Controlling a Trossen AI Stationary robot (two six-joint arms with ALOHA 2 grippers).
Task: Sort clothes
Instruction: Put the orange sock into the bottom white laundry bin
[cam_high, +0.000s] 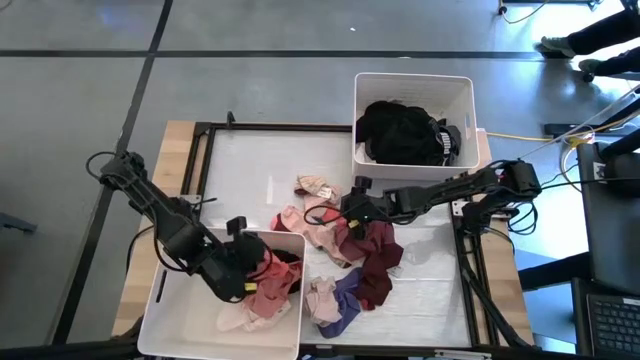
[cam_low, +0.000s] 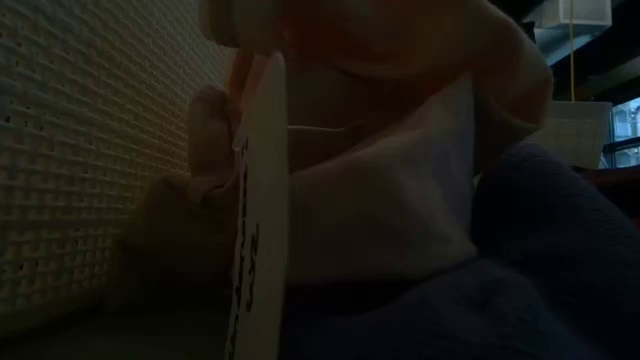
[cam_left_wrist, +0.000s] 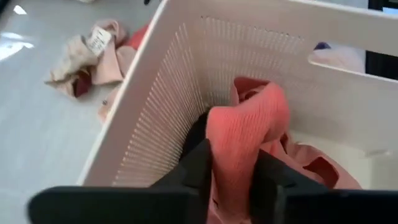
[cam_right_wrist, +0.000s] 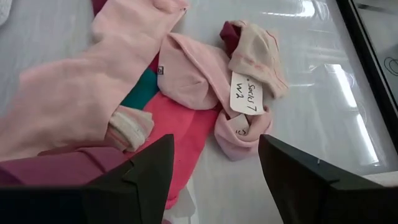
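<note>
Coral-pink ribbed knit garment (cam_left_wrist: 249, 134) sits between left gripper (cam_left_wrist: 233, 171) fingers inside white perforated plastic bin (cam_high: 175, 315); whether they clamp it, cannot tell. Right gripper (cam_right_wrist: 214, 171) jaws apart above pink, maroon, teal clothes pile (cam_high: 345, 250) on table. Low view blocked by fabric.

Robot lab / test cell, not a home.

Wooden table (cam_high: 178, 150) with a black metal frame (cam_high: 470, 270) bolted round it, standing on a grey floor (cam_high: 250, 80) marked with dark lines. Yellow cable (cam_high: 525, 137) runs off the table edge, laptop (cam_high: 612, 320) parked beside it. Paper tag (cam_right_wrist: 245, 93) with handwriting on one sock. A person's shoes (cam_high: 560, 46) show at the far corner.
</note>
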